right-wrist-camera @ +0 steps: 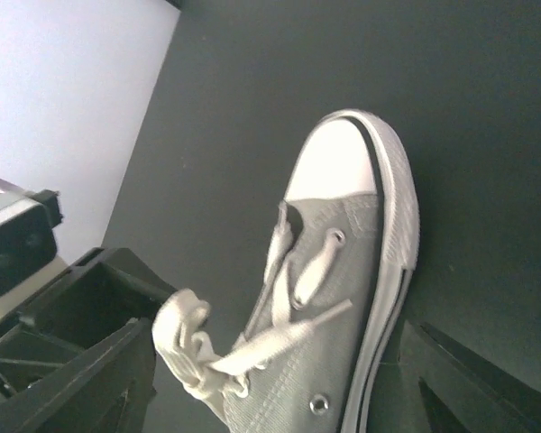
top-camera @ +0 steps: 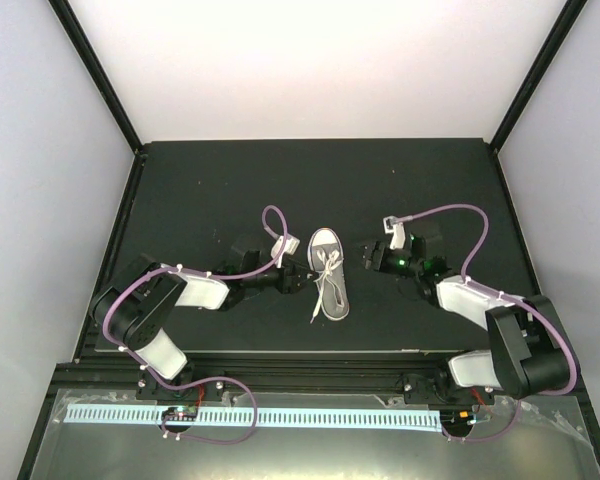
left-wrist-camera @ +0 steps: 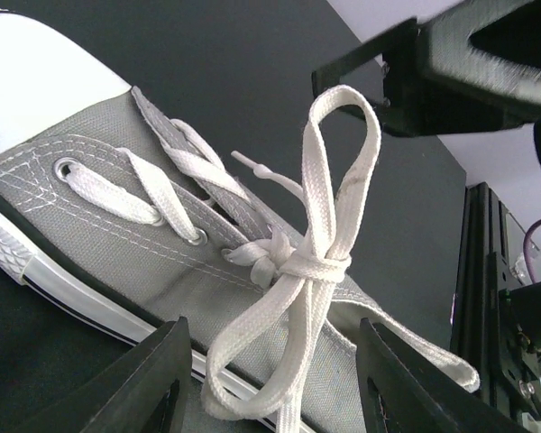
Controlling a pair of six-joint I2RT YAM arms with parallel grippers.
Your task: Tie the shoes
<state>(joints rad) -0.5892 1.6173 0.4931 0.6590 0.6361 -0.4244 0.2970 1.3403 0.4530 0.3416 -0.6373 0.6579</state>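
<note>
The small grey sneaker [top-camera: 329, 275] with a white toe cap lies mid-table, toe pointing away from the arms. Its white laces [left-wrist-camera: 298, 271] are knotted into a bow with two loops, and one lace end trails toward the near edge [top-camera: 315, 312]. My left gripper [top-camera: 298, 276] is just left of the shoe; in its wrist view it is open [left-wrist-camera: 272, 365], with the lower bow loop lying between the fingers, not pinched. My right gripper [top-camera: 368, 255] is just right of the shoe and open [right-wrist-camera: 279, 383], with the shoe's side [right-wrist-camera: 343, 307] in front of it.
The black table mat [top-camera: 220, 180] ends at a metal rail [top-camera: 280, 352] by the arm bases. White walls and black frame posts [top-camera: 95, 70] enclose the sides. The right gripper's black body [left-wrist-camera: 451, 63] looms above the bow in the left wrist view.
</note>
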